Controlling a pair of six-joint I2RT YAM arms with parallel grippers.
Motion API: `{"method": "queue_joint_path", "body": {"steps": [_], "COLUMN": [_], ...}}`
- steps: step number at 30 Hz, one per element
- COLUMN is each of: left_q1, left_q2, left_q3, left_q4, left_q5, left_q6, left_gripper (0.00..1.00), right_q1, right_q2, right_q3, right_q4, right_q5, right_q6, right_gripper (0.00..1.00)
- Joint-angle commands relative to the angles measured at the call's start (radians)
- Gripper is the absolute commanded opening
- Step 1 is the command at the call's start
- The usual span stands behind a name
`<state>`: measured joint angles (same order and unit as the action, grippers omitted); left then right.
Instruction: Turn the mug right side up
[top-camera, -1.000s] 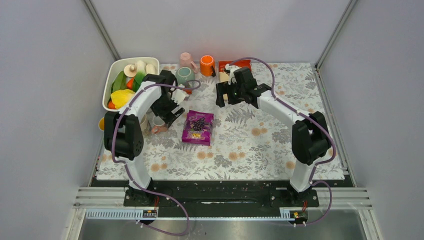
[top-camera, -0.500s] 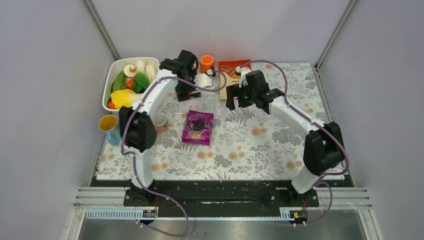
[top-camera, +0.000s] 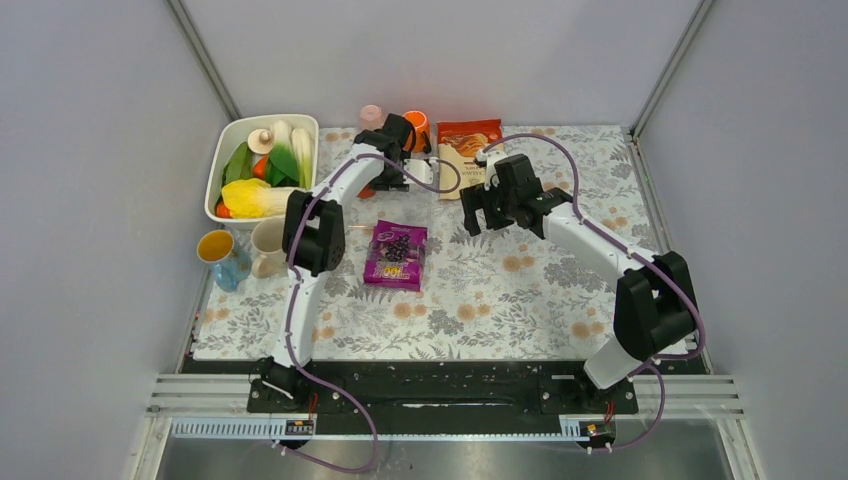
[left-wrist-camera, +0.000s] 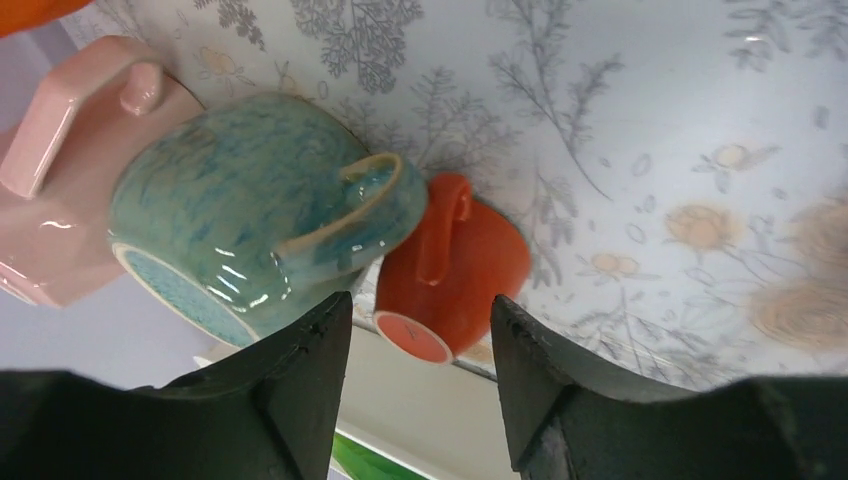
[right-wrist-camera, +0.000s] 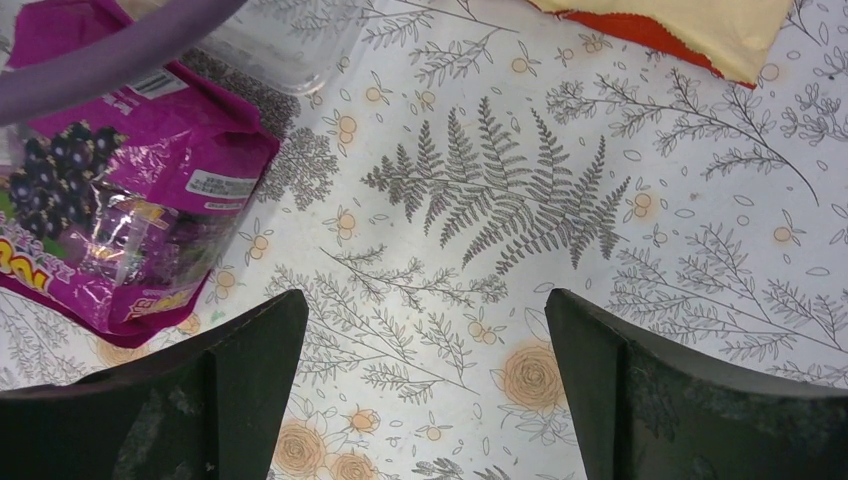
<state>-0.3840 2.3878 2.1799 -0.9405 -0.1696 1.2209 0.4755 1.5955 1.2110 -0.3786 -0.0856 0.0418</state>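
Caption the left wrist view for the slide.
Left gripper, jaws apart, near a teal glazed mug, a small red-orange cup and a pink mug on floral-print tablecloth.

Odds and ends on the flowered desk (top-camera: 520, 310)

A white tub (top-camera: 228, 135) of vegetables (top-camera: 262, 172) sits at the far left corner. Just in front of it, a light-blue cup (top-camera: 213, 245) and a cream mug (top-camera: 268, 247) stand side by side. A purple snack bag (top-camera: 396, 255) lies flat mid-desk (dark berries printed on it), and an orange packet (top-camera: 466, 140) lies by the far edge.
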Motion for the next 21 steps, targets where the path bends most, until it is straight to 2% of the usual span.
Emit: {"method": "queue_joint_path", "body": {"steps": [1,8,10,13,17,21], "left_q1": [0.008,0.006,0.005,0.005,0.006,0.005], "left_q2": [0.059,0.091,0.106,0.1,0.068,0.046], "left_q3": [0.035,0.049,0.048,0.014,-0.03,-0.031], "left_q4": [0.097,0.154,0.13,0.095,0.095,0.112], "left_q5": [-0.088,-0.063,-0.071,-0.063,-0.058,-0.058], "left_q6": [0.063,0.083,0.085,0.078,0.068,0.04], "left_gripper": [0.56,0.58,0.55,0.44,0.17,0.05], "right_q1": [-0.002,-0.002,-0.002,-0.002,-0.002,-0.002], "right_q2": [-0.046,-0.023,-0.022,-0.026,-0.018,-0.019], "right_q3": [-0.004,0.005,0.007,0.003,0.011,0.018], "right_q4": [-0.007,-0.016,-0.021,-0.021,-0.021,-0.02], "right_q5": [0.051,0.058,0.066,0.07,0.072,0.059], "right_q6": [-0.028,-0.025,-0.023,-0.025,-0.023,-0.014], "right_gripper": [0.99,0.99,0.99,0.99,0.99,0.99]}}
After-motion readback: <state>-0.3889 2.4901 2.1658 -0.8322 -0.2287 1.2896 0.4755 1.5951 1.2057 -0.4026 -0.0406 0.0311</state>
